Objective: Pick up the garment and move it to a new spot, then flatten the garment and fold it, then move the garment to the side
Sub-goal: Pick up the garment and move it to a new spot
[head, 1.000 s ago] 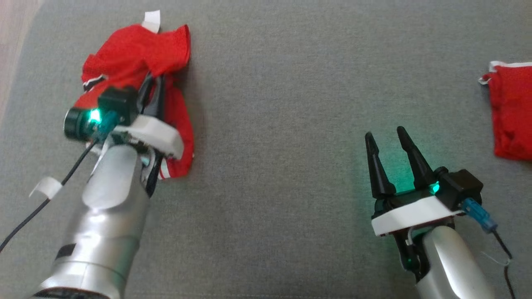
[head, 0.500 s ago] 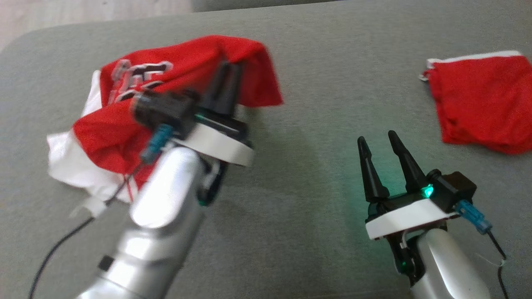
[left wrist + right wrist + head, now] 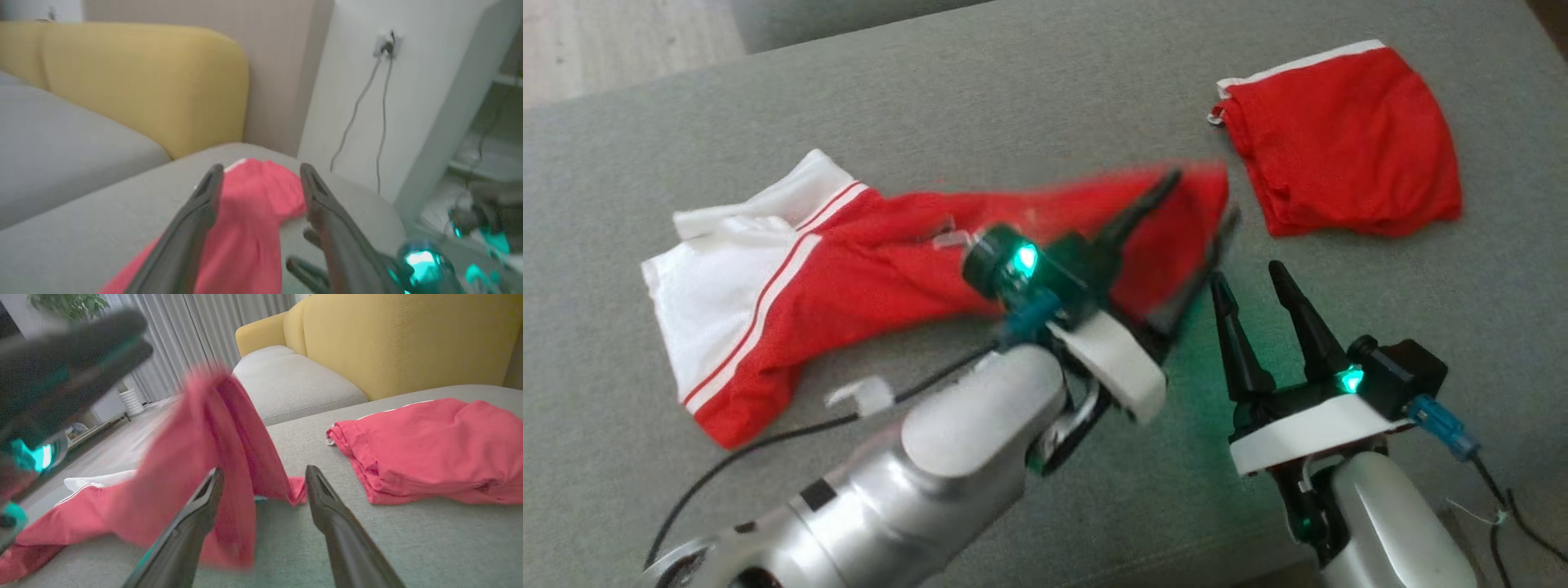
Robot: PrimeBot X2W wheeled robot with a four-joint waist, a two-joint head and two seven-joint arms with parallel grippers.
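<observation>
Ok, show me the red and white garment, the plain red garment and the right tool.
red and white garment (image 3: 866, 265), head view, red middle part.
plain red garment (image 3: 1339, 147), head view, its centre.
right tool (image 3: 1246, 275), head view, between its fingertips.

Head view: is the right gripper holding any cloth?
No, the right gripper is open, with bare cushion between its fingers.

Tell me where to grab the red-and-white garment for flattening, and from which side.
Probably pinch the white striped end of the garment at its outer corner, coming from the robot's left, low along the cushion. That end lies spread with a free edge; the red middle is bunched and twisted.
</observation>
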